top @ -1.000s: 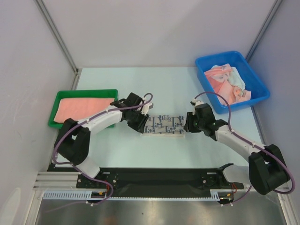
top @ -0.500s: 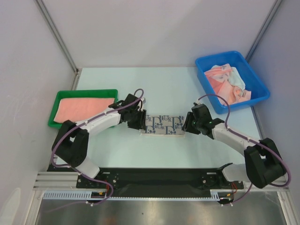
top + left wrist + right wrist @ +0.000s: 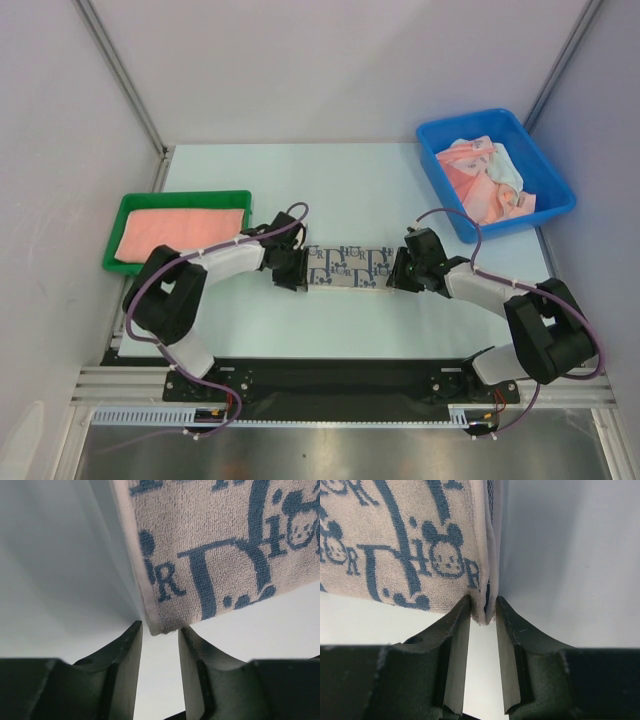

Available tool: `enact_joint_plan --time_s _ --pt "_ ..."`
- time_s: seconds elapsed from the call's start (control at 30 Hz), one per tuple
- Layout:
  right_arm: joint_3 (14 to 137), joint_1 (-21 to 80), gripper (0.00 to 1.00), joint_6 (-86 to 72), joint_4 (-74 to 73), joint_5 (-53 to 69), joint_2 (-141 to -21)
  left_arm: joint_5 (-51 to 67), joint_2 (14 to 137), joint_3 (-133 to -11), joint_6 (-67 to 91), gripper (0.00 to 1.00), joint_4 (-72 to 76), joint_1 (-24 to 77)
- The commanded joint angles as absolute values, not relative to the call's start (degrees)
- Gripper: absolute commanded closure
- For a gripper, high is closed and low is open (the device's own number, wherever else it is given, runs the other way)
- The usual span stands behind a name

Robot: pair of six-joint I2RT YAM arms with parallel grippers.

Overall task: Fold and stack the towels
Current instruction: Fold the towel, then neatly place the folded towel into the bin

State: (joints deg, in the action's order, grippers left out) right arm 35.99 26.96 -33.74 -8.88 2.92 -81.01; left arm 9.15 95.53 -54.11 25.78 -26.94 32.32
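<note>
A navy-and-white patterned towel (image 3: 347, 267), folded into a narrow strip, lies flat mid-counter (image 3: 330, 190) between the two arms. The left claw (image 3: 160, 630) is narrowed onto the strip's left near corner, and the right claw (image 3: 483, 611) is still partly open around the right near corner the same way. A pink towel (image 3: 180, 232) lies in the green tray (image 3: 130, 205) at left, and crumpled towels (image 3: 485, 180) fill the blue bin (image 3: 440, 140) at far right.

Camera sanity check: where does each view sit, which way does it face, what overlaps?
Top external: above and behind the bases, looking down at the table; both arms show, left gripper and right gripper at the ends of the patterned towel.
Left wrist: on the left arm, facing along its fingers at a towel corner.
Right wrist: likewise, own fingers, opposite corner.
Shared: the patterned towel, in all three.
</note>
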Motion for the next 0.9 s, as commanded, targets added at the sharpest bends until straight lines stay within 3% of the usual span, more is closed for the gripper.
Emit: enact_joint_plan --time_s 0.0,0.27,0.6,0.77,0.8,0.83,0.87 --pt "36.04 27.25 0.68 -32.43 -7.91 3.51 -80.07 6.61 91.06 -54.75 26.98 0.59 -28.91 31.99" --pt "36.04 27.25 0.71 -32.26 -8.88 2.99 -78.66 4.57 84.91 -55.29 30.93 0.47 -27.00 31.20" --pt "35.68 27.25 0.74 -31.73 -8.44 3.25 -78.40 8.08 90.96 -51.24 34.80 0.51 -19.78 29.79" --pt "34.46 27.25 0.81 -31.03 -7.91 2.55 -78.84 8.26 93.16 -49.49 35.24 0.63 -18.28 29.79" --pt "34.19 27.25 0.83 -30.85 -7.13 2.46 -79.01 8.09 93.08 -49.05 35.33 0.69 -18.19 29.71" --pt "33.41 27.25 0.95 -30.59 -6.68 2.55 -79.19 7.91 92.90 -48.87 35.42 0.83 -18.02 29.79" --pt "33.05 27.25 1.00 -30.41 -6.42 2.37 -79.36 7.82 92.81 -48.61 35.33 0.90 -18.10 29.71"
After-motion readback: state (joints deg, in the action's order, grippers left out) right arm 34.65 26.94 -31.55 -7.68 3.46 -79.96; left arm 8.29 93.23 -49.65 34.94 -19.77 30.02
